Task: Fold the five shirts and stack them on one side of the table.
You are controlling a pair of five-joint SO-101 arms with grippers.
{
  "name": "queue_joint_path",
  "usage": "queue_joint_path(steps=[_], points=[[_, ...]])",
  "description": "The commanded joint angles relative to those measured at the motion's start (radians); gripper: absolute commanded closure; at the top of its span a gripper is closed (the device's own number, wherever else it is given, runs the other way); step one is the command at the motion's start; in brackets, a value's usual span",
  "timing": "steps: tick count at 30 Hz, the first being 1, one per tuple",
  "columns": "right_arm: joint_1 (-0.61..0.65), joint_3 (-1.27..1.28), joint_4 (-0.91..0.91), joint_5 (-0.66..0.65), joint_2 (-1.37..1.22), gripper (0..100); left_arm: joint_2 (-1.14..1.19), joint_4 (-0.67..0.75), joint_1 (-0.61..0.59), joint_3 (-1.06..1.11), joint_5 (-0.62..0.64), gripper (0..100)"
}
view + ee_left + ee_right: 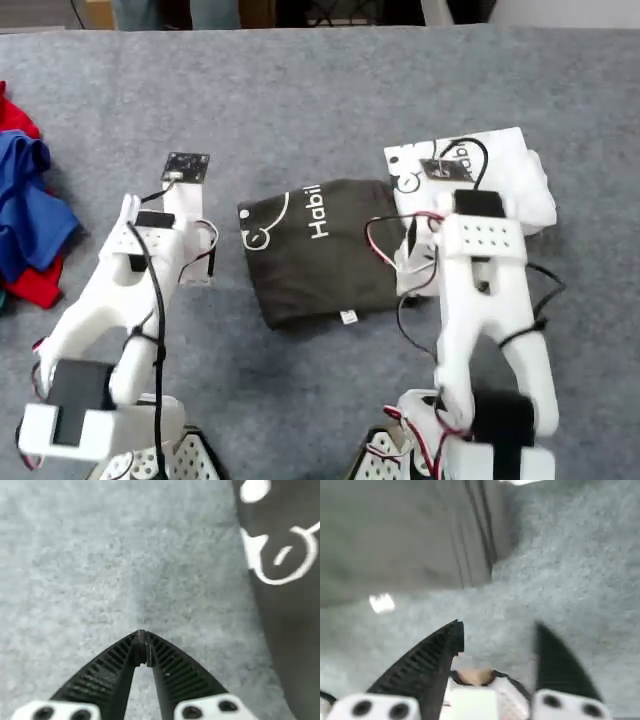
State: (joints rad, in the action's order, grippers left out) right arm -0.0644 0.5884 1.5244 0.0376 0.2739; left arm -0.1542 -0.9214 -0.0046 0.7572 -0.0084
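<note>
Holding my left end effector (141, 649) clenched, right end effector (496, 641) released, I'm seeing black shirt (310, 262), white shirt (512, 172) folded; blue shirt (28, 212), red shirt (32, 286) unfolded.

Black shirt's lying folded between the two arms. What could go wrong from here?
1. The right arm has its jaws open just off the black shirt's edge; pinching only the top layer could pull the fold apart.
2. That arm hangs over part of the white shirt; a sweep could drag or rumple it.
3. The left arm has its jaws shut over bare carpet beside the black shirt, so nothing steadies it.
</note>
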Motion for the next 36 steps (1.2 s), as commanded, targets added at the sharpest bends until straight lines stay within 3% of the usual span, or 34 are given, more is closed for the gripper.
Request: queue_joint_path(steps=[1,8,13,19,21,28,36], points=[[0.044,-0.005,-0.064,0.127,-0.070,61.9,0.078,0.023,-0.007,-0.004,-0.002,97],[0.175,-0.099,-0.147,0.272,-0.214,61.5,0.120,0.023,-0.008,-0.035,-0.002,97],[0.181,-0.159,-0.238,0.345,-0.334,61.1,0.120,0.023,-0.010,-0.035,-0.003,97],[0.181,-0.185,-0.315,0.347,-0.501,61.6,0.123,0.023,-0.010,-0.035,-0.005,97],[0.181,-0.183,-0.334,0.344,-0.542,66.1,0.123,0.023,-0.012,-0.035,-0.005,97],[0.181,-0.183,-0.342,0.288,-0.601,96.4,0.126,0.023,-0.012,-0.035,-0.006,97],[0.130,-0.183,-0.341,0.262,-0.604,98.5,0.120,0.023,-0.012,-0.036,-0.006,97]])
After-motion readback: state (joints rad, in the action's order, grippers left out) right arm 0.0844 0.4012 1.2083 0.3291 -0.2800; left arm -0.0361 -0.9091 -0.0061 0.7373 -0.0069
